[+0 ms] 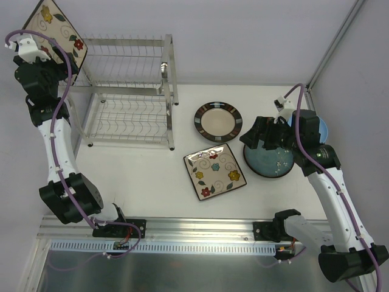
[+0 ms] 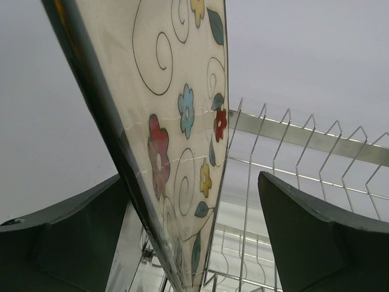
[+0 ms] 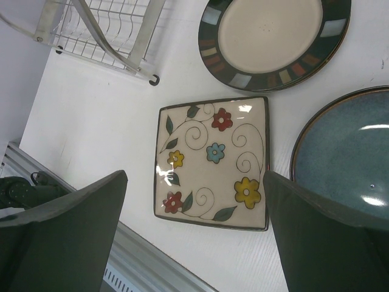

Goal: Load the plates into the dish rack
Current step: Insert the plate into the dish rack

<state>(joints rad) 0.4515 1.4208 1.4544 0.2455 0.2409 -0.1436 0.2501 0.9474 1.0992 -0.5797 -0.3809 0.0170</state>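
Observation:
One square cream floral plate (image 1: 58, 27) stands on edge at the left end of the dish rack (image 1: 130, 42), in its upper tier. My left gripper (image 1: 48, 45) straddles it. In the left wrist view the plate (image 2: 176, 115) runs between the jaws of the left gripper (image 2: 189, 176), close along the left finger (image 2: 73, 237) and well clear of the right one; the gripper is open. On the table lie a second square floral plate (image 1: 215, 171), a round dark-rimmed cream plate (image 1: 218, 121) and a dark teal plate (image 1: 273, 161). My right gripper (image 1: 252, 137) hovers open beside the teal plate, holding nothing.
The rack's wire slots (image 2: 304, 137) to the right of the standing plate hold nothing. A light blue plate (image 1: 321, 129) peeks out behind the right arm. In the right wrist view the rack's foot (image 3: 146, 36) stands up-left of the floral plate (image 3: 213, 161). An aluminium rail (image 1: 194, 228) borders the near edge.

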